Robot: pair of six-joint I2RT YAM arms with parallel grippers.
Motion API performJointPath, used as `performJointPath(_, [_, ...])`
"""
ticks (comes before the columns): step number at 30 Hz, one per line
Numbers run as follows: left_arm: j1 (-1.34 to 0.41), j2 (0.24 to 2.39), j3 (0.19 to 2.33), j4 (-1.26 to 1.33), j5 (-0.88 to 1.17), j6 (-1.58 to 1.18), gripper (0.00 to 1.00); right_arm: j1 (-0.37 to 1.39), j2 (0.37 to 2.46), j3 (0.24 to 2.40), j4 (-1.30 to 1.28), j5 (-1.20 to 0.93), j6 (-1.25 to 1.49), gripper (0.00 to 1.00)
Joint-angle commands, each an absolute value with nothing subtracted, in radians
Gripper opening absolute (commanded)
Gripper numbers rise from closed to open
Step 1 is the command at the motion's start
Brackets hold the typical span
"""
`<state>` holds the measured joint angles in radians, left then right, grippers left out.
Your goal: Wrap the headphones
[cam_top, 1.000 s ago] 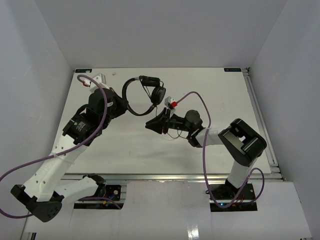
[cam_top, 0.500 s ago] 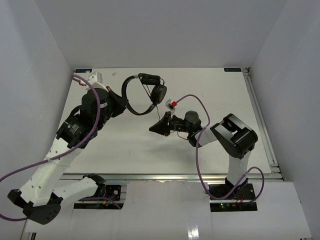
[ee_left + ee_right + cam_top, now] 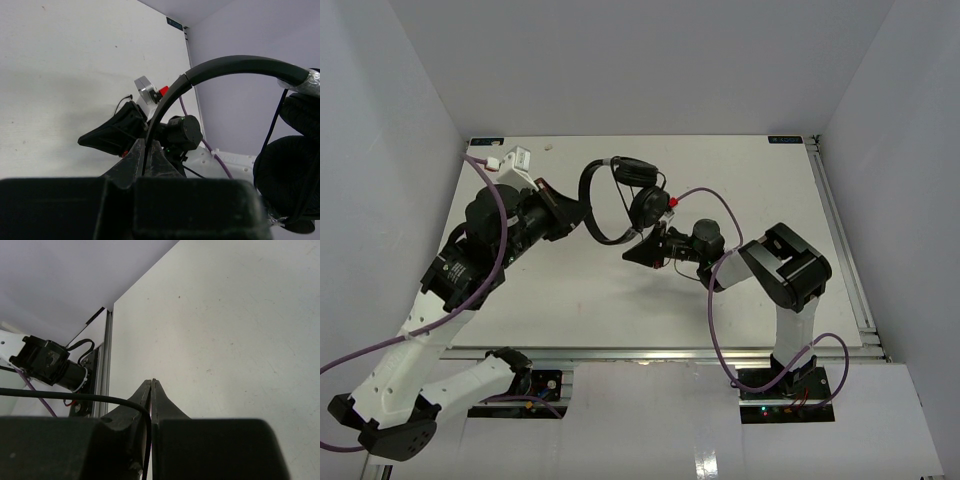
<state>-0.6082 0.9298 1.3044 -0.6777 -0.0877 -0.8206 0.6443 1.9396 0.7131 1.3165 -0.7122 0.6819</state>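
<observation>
Both arms have shifted in the past second: your left has carried the headphones [image 3: 620, 195] right, toward the right gripper [image 3: 630, 254], which has snapped shut. Nearest you, its jaws are pressed together, and the thin cable [image 3: 75, 395] seems to run into their seam, so you likely have it pinched. Farther back, the left gripper [image 3: 146, 147] clamps the headband [image 3: 235, 64], holding the headphones off the table. You look to be starting the winding: next, lead the cable around the headband, taut but not yanked free.
</observation>
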Motion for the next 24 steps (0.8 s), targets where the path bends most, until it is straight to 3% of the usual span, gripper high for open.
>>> performJointPath(1, [-0.606, 0.858, 1.308, -0.586, 0.126, -0.742, 0.0, 0.603, 1.967, 0.753, 1.772, -0.71, 0.721, 0.08])
performJointPath(10, [-0.606, 0.805, 1.16, -0.607, 0.407, -0.575, 0.0, 0.54, 1.929, 0.838, 1.545, -0.712, 0.709, 0.08])
performJointPath(15, [-0.606, 0.809, 1.108, -0.66, 0.458, -0.437, 0.0, 0.528, 1.836, 0.962, 1.149, -0.736, 0.573, 0.08])
performJointPath(24, [-0.606, 0.914, 1.104, -0.775, 0.217, -0.258, 0.0, 0.506, 1.718, 1.215, 0.357, -0.646, 0.19, 0.08])
